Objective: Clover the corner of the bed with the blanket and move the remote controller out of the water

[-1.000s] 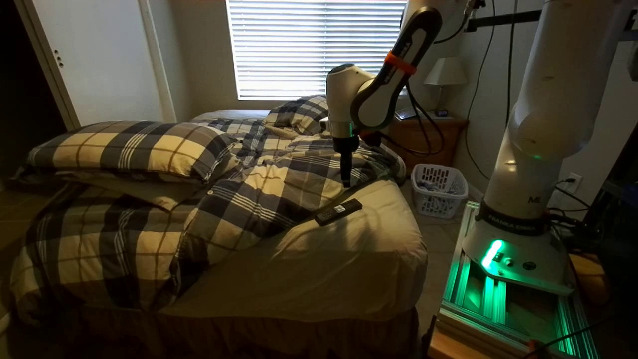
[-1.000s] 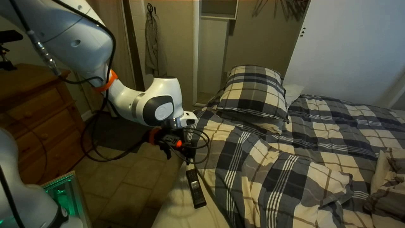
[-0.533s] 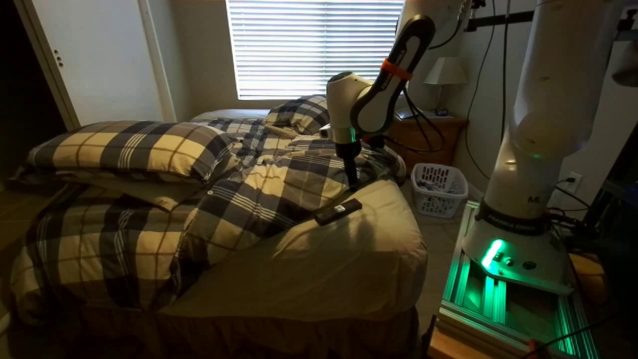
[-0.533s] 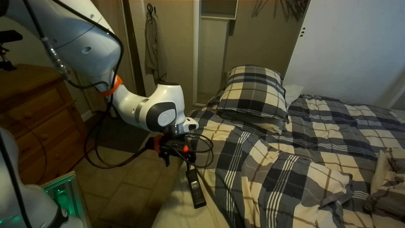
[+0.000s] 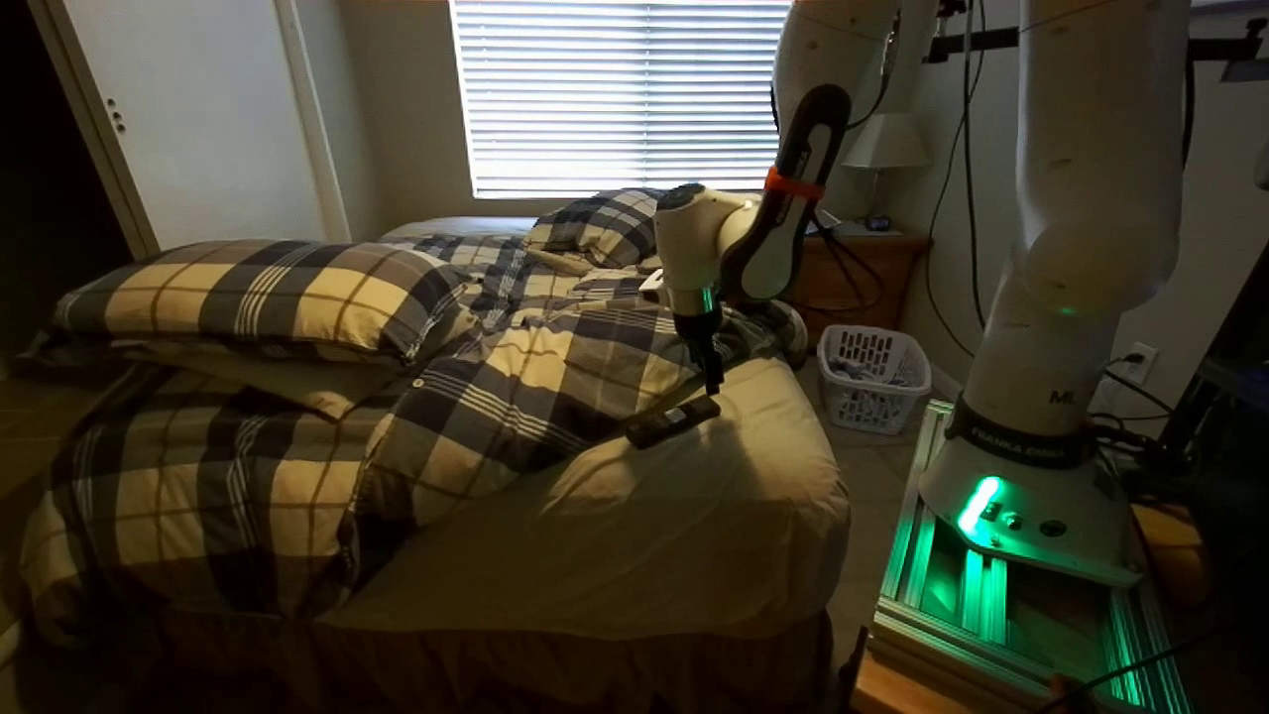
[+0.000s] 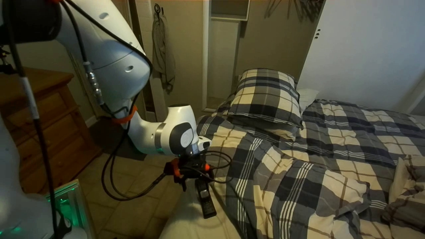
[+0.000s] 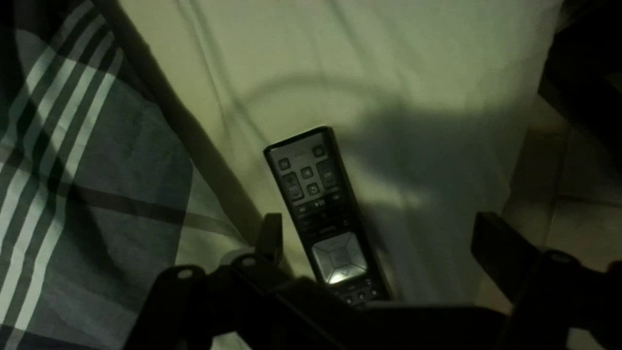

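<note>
The black remote controller (image 5: 672, 423) lies flat on the bare tan sheet, near the blanket's edge. In the wrist view the remote controller (image 7: 326, 214) slants between the fingers, nearer the left one, its lower end hidden by the gripper. My gripper (image 7: 378, 227) is open, with nothing gripped. In an exterior view the gripper (image 5: 714, 385) points down just above the remote's far end. The plaid blanket (image 6: 298, 186) covers much of the bed but leaves the rounded corner of the bed (image 5: 793, 496) bare. The water is out of view.
Plaid pillows (image 5: 268, 297) are stacked on the bed. Beside it stand a white laundry basket (image 5: 872, 382) and a nightstand (image 5: 863, 263) with a lamp (image 5: 885, 144). A wooden dresser (image 6: 43, 122) is behind the arm. Loose cables (image 6: 116, 179) hang around the wrist.
The gripper has come down and shifted over the remote controller's end, staying open. The arm has swung along with it. Neither the remote nor the blanket has moved.
</note>
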Controlling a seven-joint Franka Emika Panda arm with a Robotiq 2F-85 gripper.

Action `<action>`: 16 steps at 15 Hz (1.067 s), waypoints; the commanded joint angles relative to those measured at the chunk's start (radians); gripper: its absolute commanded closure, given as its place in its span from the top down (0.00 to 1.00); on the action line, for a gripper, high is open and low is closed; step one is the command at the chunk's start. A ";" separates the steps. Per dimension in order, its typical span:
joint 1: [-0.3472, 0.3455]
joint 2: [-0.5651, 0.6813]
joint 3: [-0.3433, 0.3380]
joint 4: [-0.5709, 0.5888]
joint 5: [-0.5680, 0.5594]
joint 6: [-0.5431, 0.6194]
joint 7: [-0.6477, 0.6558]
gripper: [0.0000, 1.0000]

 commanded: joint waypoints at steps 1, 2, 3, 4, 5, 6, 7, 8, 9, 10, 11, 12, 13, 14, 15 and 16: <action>0.030 0.099 -0.075 0.062 -0.202 0.140 0.146 1.00; 0.033 0.126 -0.090 0.081 -0.234 0.175 0.173 1.00; 0.040 0.148 -0.104 0.096 -0.263 0.203 0.201 1.00; 0.038 0.173 -0.108 0.110 -0.268 0.236 0.212 1.00; 0.043 0.195 -0.117 0.123 -0.280 0.262 0.228 1.00; 0.044 0.217 -0.121 0.135 -0.281 0.283 0.236 1.00; 0.042 0.238 -0.121 0.144 -0.275 0.304 0.238 1.00; 0.037 0.262 -0.116 0.154 -0.259 0.322 0.233 1.00; 0.038 0.283 -0.115 0.165 -0.256 0.334 0.233 1.00; 0.036 0.307 -0.111 0.177 -0.249 0.347 0.230 1.00; 0.035 0.328 -0.108 0.187 -0.244 0.356 0.227 1.00; 0.036 0.347 -0.108 0.198 -0.240 0.361 0.228 1.00; 0.035 0.366 -0.107 0.208 -0.237 0.367 0.225 1.00; 0.043 0.382 -0.116 0.222 -0.243 0.367 0.229 1.00; 0.049 0.398 -0.122 0.234 -0.246 0.369 0.233 0.93; 0.051 0.411 -0.124 0.245 -0.245 0.368 0.234 0.87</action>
